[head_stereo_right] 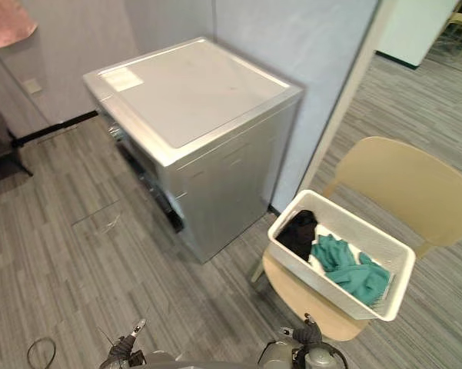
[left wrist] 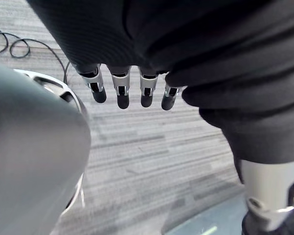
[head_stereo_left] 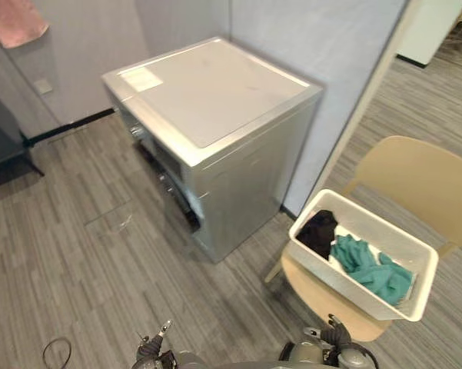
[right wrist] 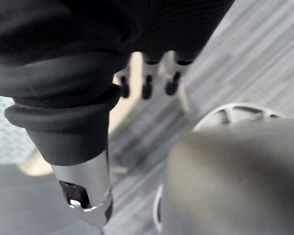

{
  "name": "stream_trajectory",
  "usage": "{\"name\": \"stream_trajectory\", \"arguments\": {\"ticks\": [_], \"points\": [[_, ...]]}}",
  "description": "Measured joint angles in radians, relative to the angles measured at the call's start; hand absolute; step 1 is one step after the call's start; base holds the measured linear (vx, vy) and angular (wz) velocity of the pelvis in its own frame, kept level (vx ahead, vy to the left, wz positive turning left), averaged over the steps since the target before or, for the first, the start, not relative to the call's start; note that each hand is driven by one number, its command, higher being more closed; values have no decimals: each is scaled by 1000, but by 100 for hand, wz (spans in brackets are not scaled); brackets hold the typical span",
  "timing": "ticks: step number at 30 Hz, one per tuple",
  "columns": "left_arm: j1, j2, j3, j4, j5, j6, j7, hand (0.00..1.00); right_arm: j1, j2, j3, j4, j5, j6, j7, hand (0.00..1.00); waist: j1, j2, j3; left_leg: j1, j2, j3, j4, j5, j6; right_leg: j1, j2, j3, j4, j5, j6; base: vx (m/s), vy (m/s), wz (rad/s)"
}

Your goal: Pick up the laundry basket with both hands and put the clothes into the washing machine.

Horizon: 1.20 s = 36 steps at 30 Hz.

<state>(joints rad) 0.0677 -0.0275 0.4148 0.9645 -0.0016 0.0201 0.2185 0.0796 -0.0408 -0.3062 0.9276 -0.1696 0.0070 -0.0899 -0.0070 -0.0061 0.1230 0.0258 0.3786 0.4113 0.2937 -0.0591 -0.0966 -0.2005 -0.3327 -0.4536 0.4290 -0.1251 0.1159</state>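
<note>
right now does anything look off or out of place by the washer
Only mildly: the laundry basket sits on the seat of a beige chair, not on the floor, and is turned at an angle across the seat. The clothes are all inside it. Nothing looks spilled or damaged.

Grey plank floor (head_stereo_left: 77, 254) thru-out. Pale blue-grey partition walls (head_stereo_left: 330, 69) meet at a corner — black strip (head_stereo_left: 69, 127) along base of the left one. Tan chair (head_stereo_left: 423, 181) at right, pink cloth (head_stereo_left: 15, 19) hanging upper left.
</note>
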Motion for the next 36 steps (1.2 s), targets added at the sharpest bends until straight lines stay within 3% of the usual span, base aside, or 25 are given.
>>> {"name": "stream_trajectory", "arguments": {"ticks": [1,2,3,5,9,12,14,16,18,19,20,22,23,24,25,26,27,28,29,31,33,34,36], "points": [[-4,13,-20,-1,7,1,6,0,0,6,-2,5,13,2,0,0,-6,-7,1,-8,-20,-1,-26,3,-6,-3,10,31,-35,6,5,-127,277,69],[-14,33,-64,-2,14,3,7,0,2,12,-17,22,22,2,-2,0,-20,-28,-2,-24,-46,-2,-55,7,-24,8,32,90,-107,59,-11,-129,258,69],[-17,36,-103,-6,14,4,7,0,4,15,-49,40,25,5,-6,0,-17,-22,1,-22,-50,5,-55,-13,-66,34,38,98,-170,114,3,-126,270,45],[-20,51,-151,-13,12,1,5,0,3,19,-58,46,47,11,-21,0,-4,-21,2,-16,-50,25,-24,-65,-119,62,44,107,-236,166,23,-53,294,-27],[-52,60,-190,-21,8,-18,3,0,-7,31,-68,37,99,21,-43,0,2,-20,3,-103,-43,53,115,-148,-84,53,40,122,-348,292,17,-148,183,-32],[-47,73,-191,-20,14,-26,3,0,-10,46,-69,10,130,22,-42,0,23,-9,8,-138,-23,31,193,-203,-83,53,45,146,-364,304,18,-133,85,-11],[-42,74,-189,-15,23,-25,2,0,-5,46,-79,-12,133,22,-43,0,20,25,6,-188,-32,-84,181,-228,-85,43,77,319,-306,306,19,-70,101,87],[-41,83,-179,-7,42,-14,4,0,-5,56,-93,-12,177,15,-46,0,21,37,9,-197,-37,-168,133,-203,-103,19,110,404,-226,277,-6,21,28,91],[-19,112,-167,4,55,-1,6,0,-6,70,-110,-10,220,1,-47,0,22,19,-1,-181,-42,-221,45,-135,-96,3,167,491,-154,144,5,63,-125,71],[-19,124,-165,27,66,6,6,0,-6,84,-119,-9,232,-3,-47,0,20,-2,-13,-165,-48,-238,-33,-92,-97,-9,233,522,-143,35,23,156,-314,45],[-30,112,-154,53,93,17,3,0,-15,83,-131,-9,239,-3,-46,0,19,-14,-31,-156,-56,-254,-114,-40,-92,2,284,547,-200,-24,12,163,-274,35],[-31,67,-143,58,99,19,-3,0,-23,81,-163,-8,244,-9,-48,0,9,2,-28,-182,-94,-226,-63,-30,-76,8,279,530,-197,9,1,157,-106,50],[-50,39,-141,50,114,19,-5,0,-13,62,-178,-4,259,-9,-61,0,-43,13,-20,-171,-117,-171,-72,13,-29,-19,270,516,-79,-10,-9,194,-95,85],[-62,20,-127,44,114,18,-5,0,-11,61,-187,-9,262,-9,-62,0,-50,32,-4,-122,-113,-168,-139,68,-34,-113,294,532,114,-37,-15,141,-221,126],[-72,8,-115,48,116,17,-2,0,19,60,-198,-20,277,-18,-63,0,-93,63,-24,-79,-82,-212,-277,96,-71,-112,390,561,-6,-48,-39,155,-248,138],[-118,12,-103,44,124,10,-11,0,34,86,-227,-2,283,-34,-63,0,-107,25,-10,-35,-142,-255,-246,43,-106,-104,373,569,-38,-2,-116,153,-226,129],[-130,-1,-101,33,127,13,-19,0,36,92,-243,-3,286,-31,-65,0,-102,21,1,-34,-152,-271,-213,23,-91,-106,367,554,-3,-2,-134,215,-106,85],[-130,-33,-98,7,129,12,-22,0,50,103,-256,-14,286,-36,-66,0,-95,22,5,-33,-168,-267,-139,-22,-87,-85,351,554,7,-47,-128,163,-59,25],[-124,-41,-136,6,128,13,-30,0,45,95,-241,-18,286,-34,-65,0,-102,50,17,-47,-164,-268,-49,-65,-131,-65,356,545,20,-82,-129,103,-28,22],[-100,-44,-150,-13,121,13,-38,0,45,89,-225,-40,286,-30,-64,0,-117,69,15,-125,-166,-272,138,-74,-161,-57,340,551,46,-113,-125,49,-13,8],[-74,-57,-149,-36,105,13,-40,0,43,74,-222,-65,285,-25,-65,0,-113,100,28,-223,-151,-272,393,0,-166,-21,331,563,42,-123,-117,28,16,-17],[-64,-58,-149,-43,100,13,-40,0,43,70,-220,-72,285,-23,-65,0,-111,108,29,-244,-148,-271,445,34,-164,-10,331,570,38,-124,-115,48,35,-40],[-40,-58,-141,-61,92,13,-26,0,42,58,-175,-100,285,-21,-78,0,-85,124,28,-305,-131,-246,575,200,-159,12,322,632,18,-126,-116,93,113,-61]]}}
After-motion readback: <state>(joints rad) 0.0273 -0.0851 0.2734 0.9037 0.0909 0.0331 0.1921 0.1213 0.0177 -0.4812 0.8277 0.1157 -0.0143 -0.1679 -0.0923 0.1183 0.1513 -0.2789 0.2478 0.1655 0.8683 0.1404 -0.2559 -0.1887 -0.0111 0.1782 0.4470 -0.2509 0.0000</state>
